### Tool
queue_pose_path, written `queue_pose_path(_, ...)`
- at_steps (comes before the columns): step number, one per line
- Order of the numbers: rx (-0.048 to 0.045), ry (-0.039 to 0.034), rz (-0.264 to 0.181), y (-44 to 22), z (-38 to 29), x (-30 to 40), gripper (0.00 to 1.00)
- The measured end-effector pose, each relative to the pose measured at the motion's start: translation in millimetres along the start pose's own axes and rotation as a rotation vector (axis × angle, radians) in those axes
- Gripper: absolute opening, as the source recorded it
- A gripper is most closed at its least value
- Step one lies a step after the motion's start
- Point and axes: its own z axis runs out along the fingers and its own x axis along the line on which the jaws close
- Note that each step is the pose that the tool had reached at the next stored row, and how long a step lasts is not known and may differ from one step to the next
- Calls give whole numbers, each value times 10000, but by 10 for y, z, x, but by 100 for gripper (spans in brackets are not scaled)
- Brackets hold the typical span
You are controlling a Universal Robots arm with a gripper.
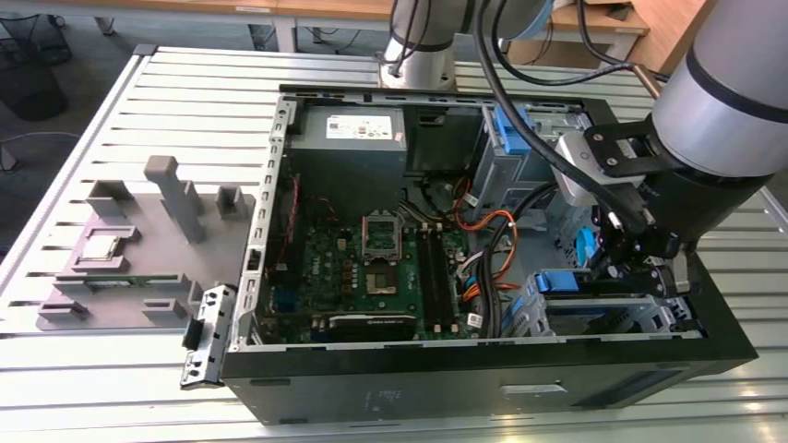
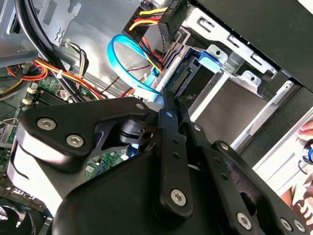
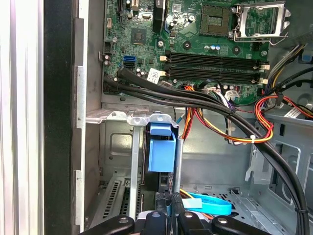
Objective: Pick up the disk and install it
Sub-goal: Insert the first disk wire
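Observation:
The disk (image 1: 560,281), with its bright blue carrier, stands on edge in a slot of the metal drive cage (image 1: 622,312) at the case's near corner on the exterior view's right. Its blue end (image 3: 161,155) sits between the cage rails in the first wrist view. The second wrist view shows its silver edge and connector (image 2: 188,73). My gripper (image 1: 628,269) hangs just behind the disk's end. Its black fingers (image 3: 171,205) are nearly shut, with something thin between them, and the tips (image 2: 166,98) are at or almost touching the disk's rear edge.
A light blue flat cable (image 2: 128,58) and bundles of orange, yellow and black wires (image 3: 234,122) run close beside the cage. The motherboard (image 1: 369,268) fills the case floor. A grey fixture (image 1: 136,249) stands on the slatted table. A person's hand (image 2: 305,137) is outside the case.

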Motion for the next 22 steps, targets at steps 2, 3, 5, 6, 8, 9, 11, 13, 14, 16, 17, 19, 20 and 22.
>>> queue_pose_path(2, 0, 0, 0, 0, 1, 0, 16)
queue_pose_path(3, 0, 0, 0, 0, 1, 0, 16)
queue_pose_path(5, 1, -6, 1, 1, 4, 0, 17)
queue_pose_path(6, 0, -6, 1, 1, 4, 0, 17)
queue_pose_path(8, 1, -4, 0, 0, 4, 0, 24)
queue_pose_path(9, 0, -2, 0, 1, 4, 0, 24)
queue_pose_path(11, 0, 2, 0, 0, -2, 0, 24)
queue_pose_path(13, 0, 0, 0, -2, -19, -1, 24)
queue_pose_path(14, 0, 0, 1, -4, -33, -2, 24)
queue_pose_path(16, 0, -1, 1, -9, -68, -4, 24)
queue_pose_path(17, 1, -1, 1, -12, -90, -5, 24)
queue_pose_path(19, 0, 0, 1, -17, -130, -8, 24)
queue_pose_path(20, 0, 0, 0, -19, -148, -9, 24)
queue_pose_path(22, 0, -1, 0, -24, -185, -11, 24)
